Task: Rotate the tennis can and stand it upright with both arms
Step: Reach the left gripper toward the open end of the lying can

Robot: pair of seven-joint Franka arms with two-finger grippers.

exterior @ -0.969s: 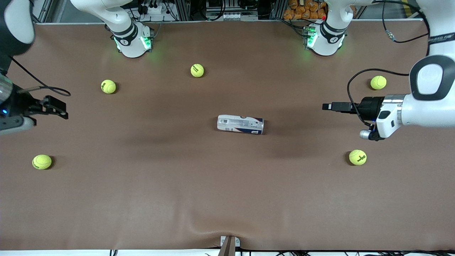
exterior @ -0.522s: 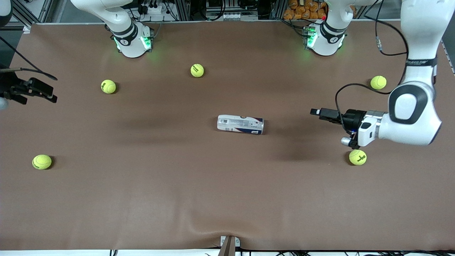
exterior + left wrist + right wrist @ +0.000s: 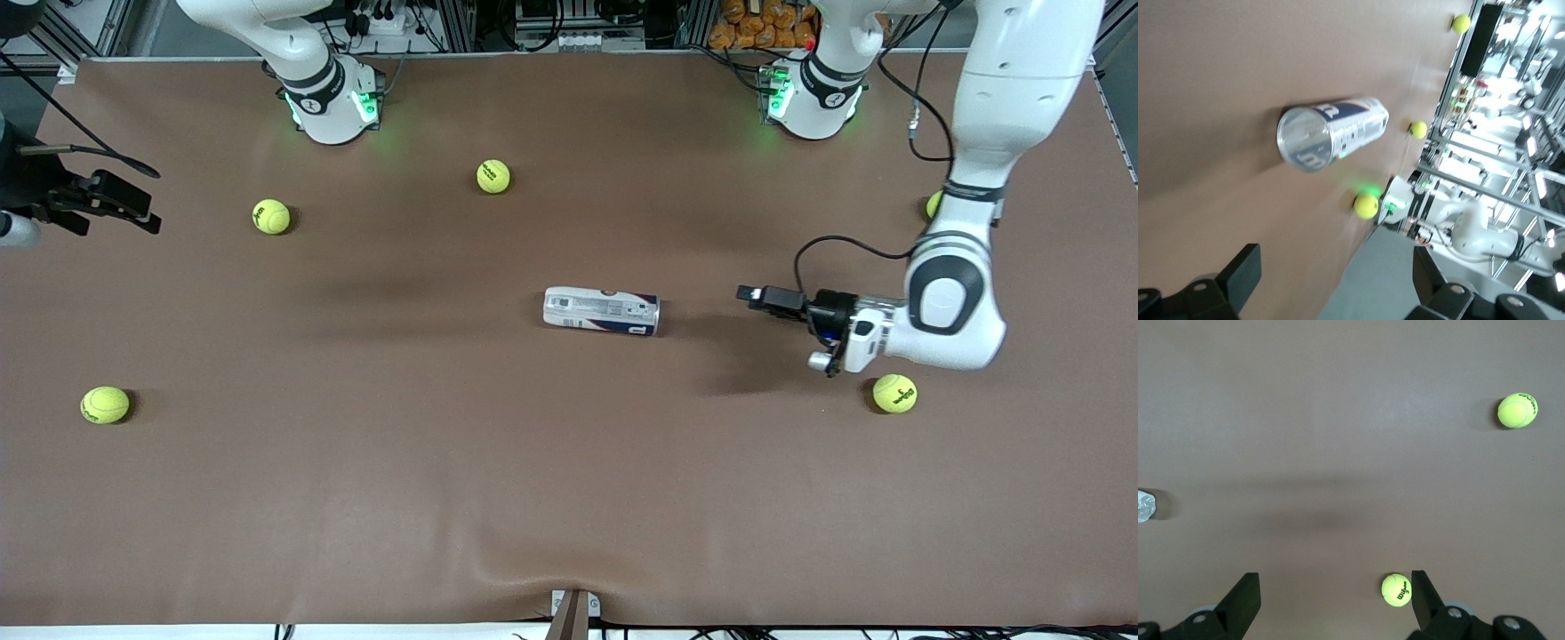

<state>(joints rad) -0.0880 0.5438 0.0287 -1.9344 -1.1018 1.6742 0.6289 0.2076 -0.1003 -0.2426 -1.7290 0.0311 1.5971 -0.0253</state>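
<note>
Since the earlier frames the left gripper (image 3: pixel 745 292) has advanced from the left arm's end of the table toward the tennis can (image 3: pixel 602 311), while the right gripper (image 3: pixel 133 206) has drifted slightly toward the arm bases along the table edge at the right arm's end. The tennis can lies on its side near the middle of the table (image 3: pixel 569 498), long axis running between the two arms' ends, untouched by either gripper. In the left wrist view the can's (image 3: pixel 1331 133) metallic end faces the camera; whether anything is inside cannot be determined. The left gripper is level with the can on the left arm's side, apart from it, jaws spread wide and holding nothing; both fingers (image 3: pixel 1238 273) frame the can. The right gripper is over the table edge at the right arm's end, well apart from the can, jaws released and empty, fingers (image 3: pixel 1241 597) spread. Tennis balls lie scattered: one (image 3: pixel 493 176) near the bases, one (image 3: pixel 271 216) and one (image 3: pixel 105 404) toward the right arm's end, one (image 3: pixel 894 393) just beside the left arm's wrist, one (image 3: pixel 932 204) partly hidden by the left arm.
</note>
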